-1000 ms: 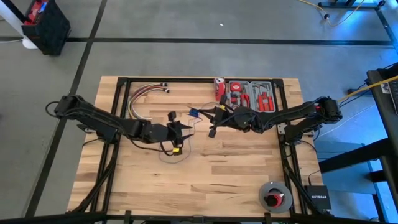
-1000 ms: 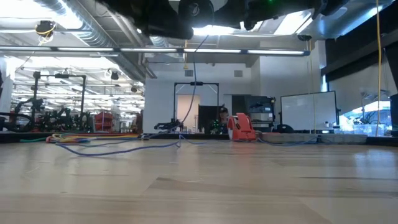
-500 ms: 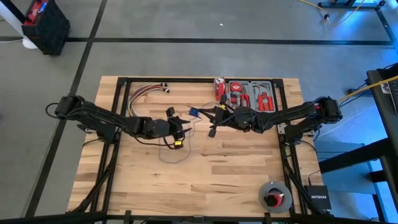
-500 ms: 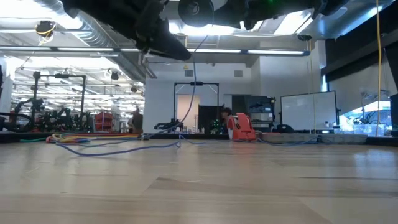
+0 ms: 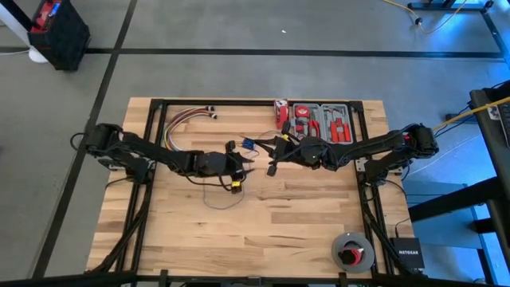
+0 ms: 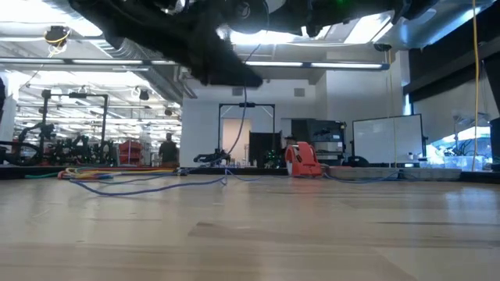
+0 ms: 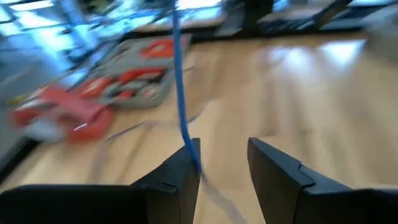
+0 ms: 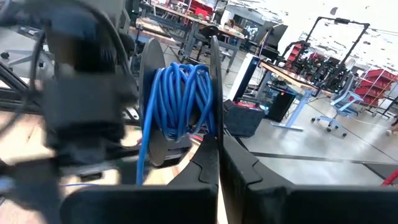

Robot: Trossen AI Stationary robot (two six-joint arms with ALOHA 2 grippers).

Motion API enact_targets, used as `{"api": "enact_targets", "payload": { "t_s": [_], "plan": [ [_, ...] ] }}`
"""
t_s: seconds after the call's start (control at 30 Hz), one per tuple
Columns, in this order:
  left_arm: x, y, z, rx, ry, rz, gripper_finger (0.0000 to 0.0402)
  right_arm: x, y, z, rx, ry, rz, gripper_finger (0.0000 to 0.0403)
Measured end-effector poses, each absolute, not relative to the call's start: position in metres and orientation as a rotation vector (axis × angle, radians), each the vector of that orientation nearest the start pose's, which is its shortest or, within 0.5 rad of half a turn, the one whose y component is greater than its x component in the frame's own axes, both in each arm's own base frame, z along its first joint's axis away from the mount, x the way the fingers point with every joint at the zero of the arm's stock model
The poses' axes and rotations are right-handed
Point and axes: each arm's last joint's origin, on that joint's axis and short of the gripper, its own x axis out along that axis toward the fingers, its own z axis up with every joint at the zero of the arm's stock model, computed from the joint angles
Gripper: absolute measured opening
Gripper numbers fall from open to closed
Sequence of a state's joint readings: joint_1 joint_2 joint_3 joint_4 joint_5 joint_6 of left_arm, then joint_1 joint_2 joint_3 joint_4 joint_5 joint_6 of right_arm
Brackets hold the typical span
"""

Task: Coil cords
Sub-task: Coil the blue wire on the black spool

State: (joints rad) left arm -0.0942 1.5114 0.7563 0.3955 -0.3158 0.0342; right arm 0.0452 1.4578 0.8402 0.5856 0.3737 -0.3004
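Left gripper (image 5: 241, 165) hovering over mid-table, dark fingers (image 7: 180, 180) spread, the thin blue-violet cord (image 7: 180, 93) running taut just against the inner face of one finger, not pinched. Right gripper (image 5: 275, 151) just beside it toward the tool tray, fingers pressed together on the rim of a black spool wound with glossy blue cord (image 8: 180, 109). From above, only a faint slack loop of cord (image 5: 223, 198) traceable on the pale wooden plank table (image 5: 303, 223); at table height, the same string-like cord (image 6: 148, 186) trailing across the far boards and rising in one fine line up to the arms. Wound strands on the spool plain only from the right wrist. Red-handled tools in a grey tray (image 5: 323, 121) at the far edge; a bundle of red, yellow and white wires (image 5: 182, 123) at the far left; a round grey reel with a red centre (image 5: 351, 252) at the near right corner.
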Motion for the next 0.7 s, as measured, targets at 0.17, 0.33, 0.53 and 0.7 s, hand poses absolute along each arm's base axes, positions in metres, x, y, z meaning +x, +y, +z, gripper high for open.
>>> {"api": "enact_targets", "payload": {
  "t_s": [0.17,0.33,0.53,0.7],
  "plan": [
    [0.310,-0.022,0.218,0.093,0.324,0.153,0.0127,0.320,0.004,0.269,-0.311,0.085,-0.321,0.0001],
    [0.308,-0.018,0.212,0.094,0.387,0.163,0.0127,0.320,0.004,0.269,-0.319,0.089,-0.320,0.0001],
    [0.306,-0.015,0.207,0.119,0.448,0.195,0.0127,0.320,0.004,0.269,-0.320,0.088,-0.320,0.0001],
    [0.305,-0.015,0.208,0.115,0.450,0.206,0.0127,0.320,0.004,0.269,-0.321,0.088,-0.320,0.0001]
  ]
}}
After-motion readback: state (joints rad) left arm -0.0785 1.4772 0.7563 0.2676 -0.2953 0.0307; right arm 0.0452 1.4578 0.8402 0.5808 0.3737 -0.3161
